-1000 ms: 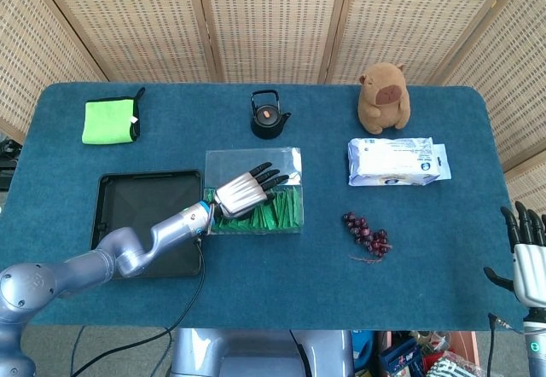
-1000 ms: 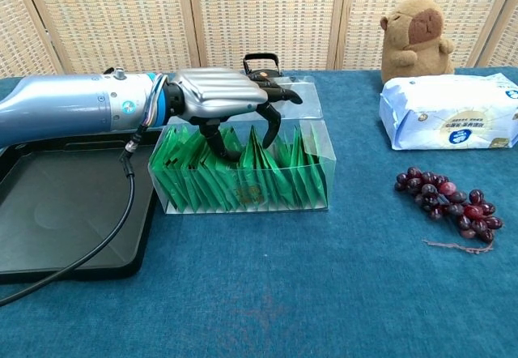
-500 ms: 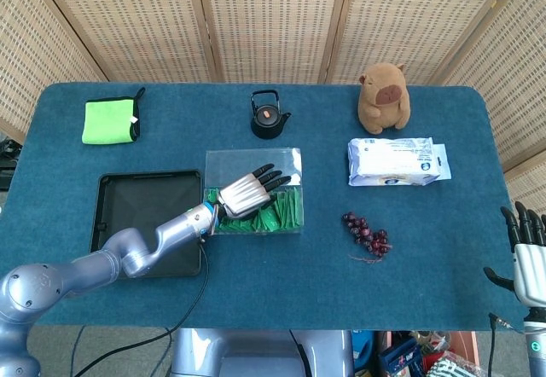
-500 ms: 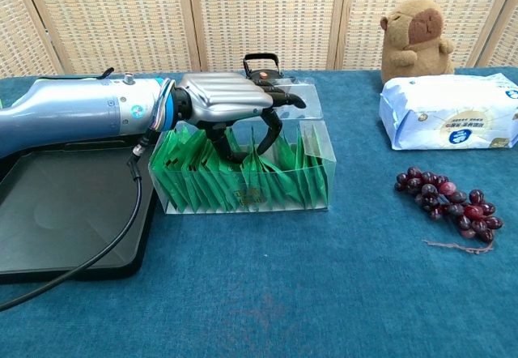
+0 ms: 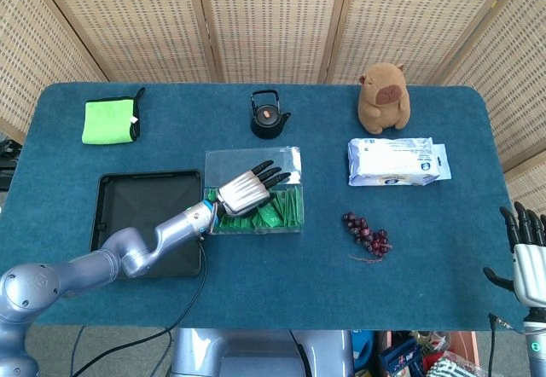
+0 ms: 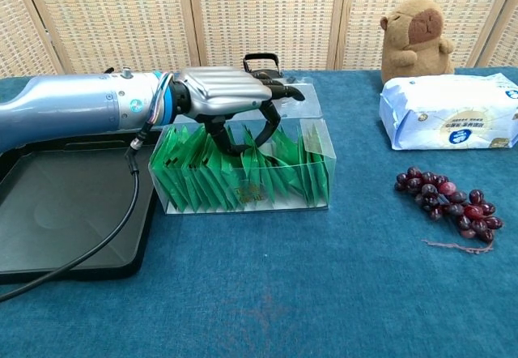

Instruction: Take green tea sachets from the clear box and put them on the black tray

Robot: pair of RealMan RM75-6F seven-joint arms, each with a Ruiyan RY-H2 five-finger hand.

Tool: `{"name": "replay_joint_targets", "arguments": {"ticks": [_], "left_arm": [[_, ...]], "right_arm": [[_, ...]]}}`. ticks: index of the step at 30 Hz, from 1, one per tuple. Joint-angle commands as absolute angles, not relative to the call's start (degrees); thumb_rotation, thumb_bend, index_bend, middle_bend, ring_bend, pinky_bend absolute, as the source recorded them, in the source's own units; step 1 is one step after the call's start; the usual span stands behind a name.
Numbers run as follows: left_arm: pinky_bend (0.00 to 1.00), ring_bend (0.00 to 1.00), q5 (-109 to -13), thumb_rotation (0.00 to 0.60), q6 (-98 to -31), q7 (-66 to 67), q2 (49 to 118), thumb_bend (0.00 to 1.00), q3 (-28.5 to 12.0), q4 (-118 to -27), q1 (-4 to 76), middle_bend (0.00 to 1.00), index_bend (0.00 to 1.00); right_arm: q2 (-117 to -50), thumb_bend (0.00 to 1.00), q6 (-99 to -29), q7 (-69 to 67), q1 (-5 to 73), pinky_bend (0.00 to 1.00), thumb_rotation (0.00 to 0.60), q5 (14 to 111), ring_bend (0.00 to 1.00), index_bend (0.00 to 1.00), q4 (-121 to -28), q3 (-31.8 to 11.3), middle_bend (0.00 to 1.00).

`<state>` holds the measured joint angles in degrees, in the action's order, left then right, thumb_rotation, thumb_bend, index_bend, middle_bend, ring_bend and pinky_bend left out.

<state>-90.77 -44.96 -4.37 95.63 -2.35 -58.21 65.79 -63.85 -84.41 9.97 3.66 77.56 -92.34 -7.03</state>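
The tray (image 5: 145,202) lay at the left with nothing on it, exactly as a second before, so no sachet had yet made the crossing. Just to its right stood the box (image 6: 320,164), packed with upright green sachets (image 6: 243,181). The left hand (image 6: 222,99) was over the box with its dark fingers (image 6: 267,127) curled down among the sachet tops. Over the last second the hand had dipped a little lower and drifted slightly away from the tray side, then risen a touch, and the row of sachets beneath it had shifted: those near the middle leaned more than they had. Thumb and one finger stood close together around a sachet top, but I could not tell from either view whether anything was truly pinched; nothing had yet been lifted clear of the box. To my eye the grasp was still being sought, and the carry to the tray was all still to do.

Further right were the grapes (image 6: 445,204) and the wipes (image 6: 449,121), both unmoved. At the far right edge of the head view the right hand (image 5: 527,262) hung beside the table, fingers straight and slightly apart, holding nothing, just where it had been.
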Motion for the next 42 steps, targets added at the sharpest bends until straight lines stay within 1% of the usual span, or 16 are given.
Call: {"name": "replay_joint_targets", "arguments": {"ticks": [1,10,18,24,31,37,42], "left_arm": [[0.00,0.00,-90.59,0.600,-45.31,-4.05,95.11,0.50,-2.59,-58.78,65.66,0.00,0.68],[0.00,0.00,-89.33,0.600,-46.99,-2.75,90.85,0.50,-4.32,-63.84,64.99,0.00,0.68],[0.00,0.00,-87.25,0.600,-48.97,0.68,85.44,0.50,-6.55,-71.81,63.72,0.00,0.68],[0.00,0.00,-86.41,0.600,-49.97,2.33,83.04,0.50,-7.31,-75.14,62.90,0.00,0.68],[0.00,0.00,-85.29,0.600,-52.91,4.29,77.60,0.50,-8.42,-81.65,60.56,0.00,0.68],[0.00,0.00,-84.76,0.600,-56.69,5.23,71.20,0.50,-8.64,-87.89,56.87,0.00,0.68],[0.00,0.00,-85.62,0.600,-60.72,4.10,65.03,0.50,-6.60,-91.32,51.68,0.00,0.68]], "right_arm": [[-63.83,0.00,-84.38,9.95,3.67,0.00,0.600,77.58,0.00,0.00,-92.36,-7.01,0.00],[-63.82,0.00,-84.81,10.10,3.56,0.00,0.600,78.05,0.00,0.00,-92.69,-6.86,0.00],[-63.69,0.00,-85.11,9.92,3.47,0.00,0.600,78.89,0.00,0.00,-93.07,-6.53,0.00],[-63.65,0.00,-85.28,9.83,3.42,0.00,0.600,79.31,0.00,0.00,-93.20,-6.39,0.00],[-63.52,0.00,-86.02,9.85,3.13,0.00,0.600,80.42,0.00,0.00,-93.73,-5.97,0.00],[-63.47,0.00,-86.47,9.96,2.91,0.00,0.600,81.50,0.00,0.00,-94.16,-5.48,0.00],[-63.68,0.00,-86.31,10.57,2.97,0.00,0.600,82.41,0.00,0.00,-94.45,-4.91,0.00]]}}
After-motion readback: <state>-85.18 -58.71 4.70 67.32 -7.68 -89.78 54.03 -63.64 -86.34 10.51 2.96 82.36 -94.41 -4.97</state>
